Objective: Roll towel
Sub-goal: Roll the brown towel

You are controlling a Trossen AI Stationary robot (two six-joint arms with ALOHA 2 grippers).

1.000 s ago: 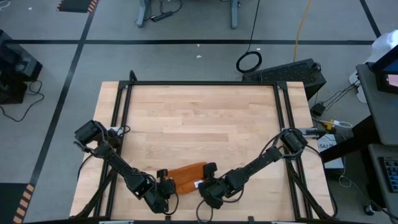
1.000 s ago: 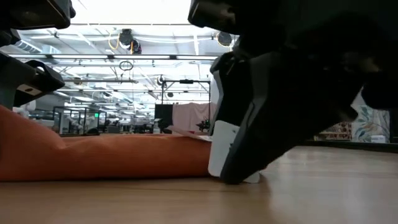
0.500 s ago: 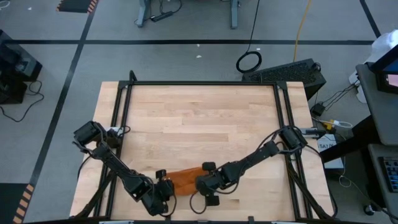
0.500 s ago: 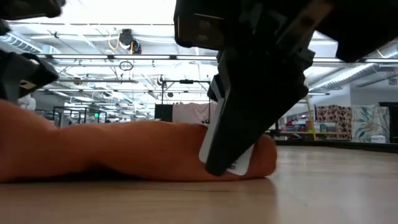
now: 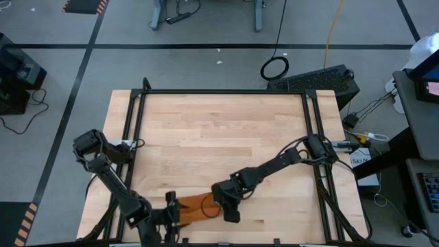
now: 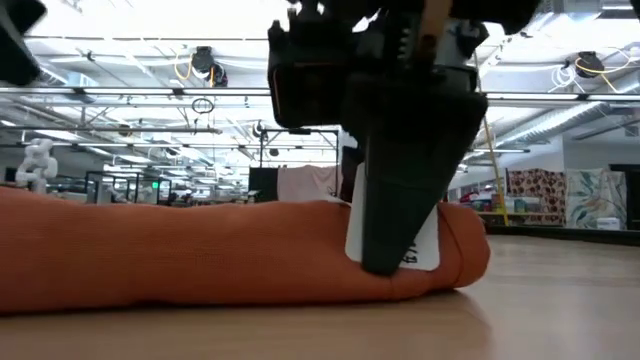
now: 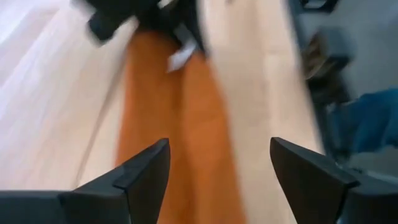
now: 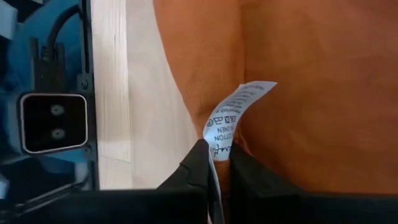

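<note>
Looking straight down in the high view, the towel lies as a short rust-coloured roll near the front edge of the counter, between the two arms. The left tool sits at the roll's left end, and the right tool sits at its right end.

At counter height in the low view, the towel stretches as a long orange roll resting on the wood. The right tool comes down from above against the roll's right end, over the white tag.

From the left wrist view, the left tool has its fingers spread wide, with the towel running between them, untouched.

From the right wrist view, the right tool is nearly closed, its fingers pinching the white tag where it meets the towel.
</note>
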